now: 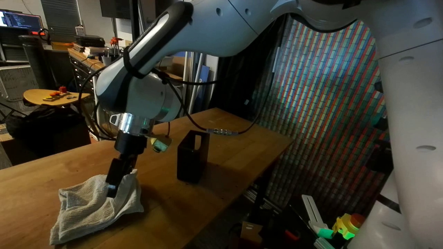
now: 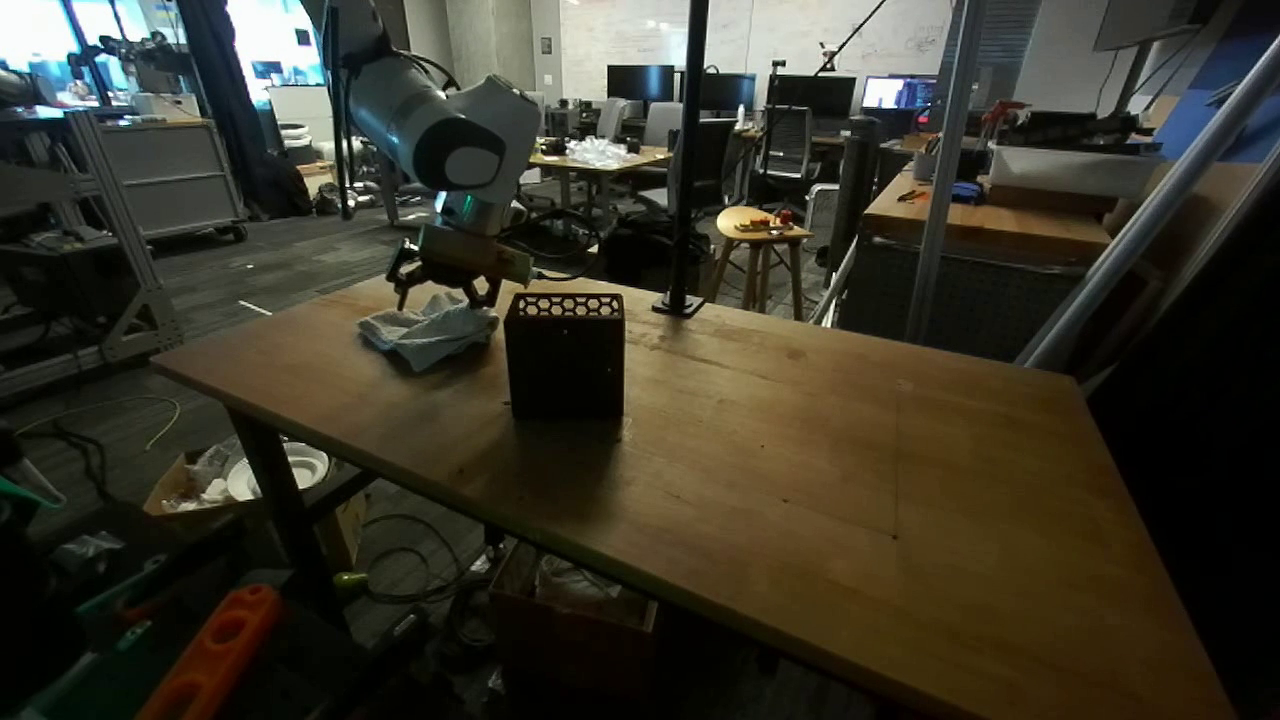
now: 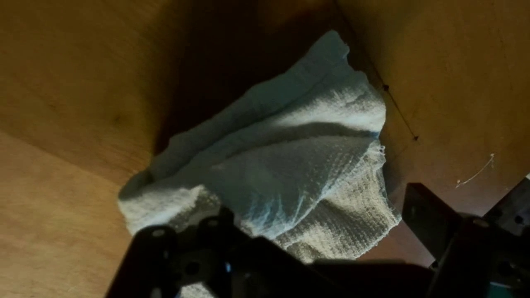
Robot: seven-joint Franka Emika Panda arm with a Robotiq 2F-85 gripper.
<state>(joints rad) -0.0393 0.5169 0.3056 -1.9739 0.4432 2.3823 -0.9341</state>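
Two black fingers (image 3: 430,219) stand wide apart with nothing pinched, so the gripper (image 2: 446,302) is probably at the lining-up stage over a pale cloth (image 3: 290,165), no grip yet. Going by that setup, the next move seems to call for getting a bit lower and squeezing on one of the raised folds, since a flat patch would likely just slip out. As for where the cloth sits: it's crumpled under the gap, and in the wrist view most of it spreads out ahead of the fingers. One finger overlaps it there; the other is just beside the frayed edge with tabletop behind it. Whether either tip actually touches fabric, can't tell tbh, even in both exterior views. Further out, a stray thread (image 3: 475,171) lies near the cloth on the wooden table (image 2: 850,450), and a black box (image 2: 565,365) with hexagon cutouts up top stands upright, apart from the cloth.
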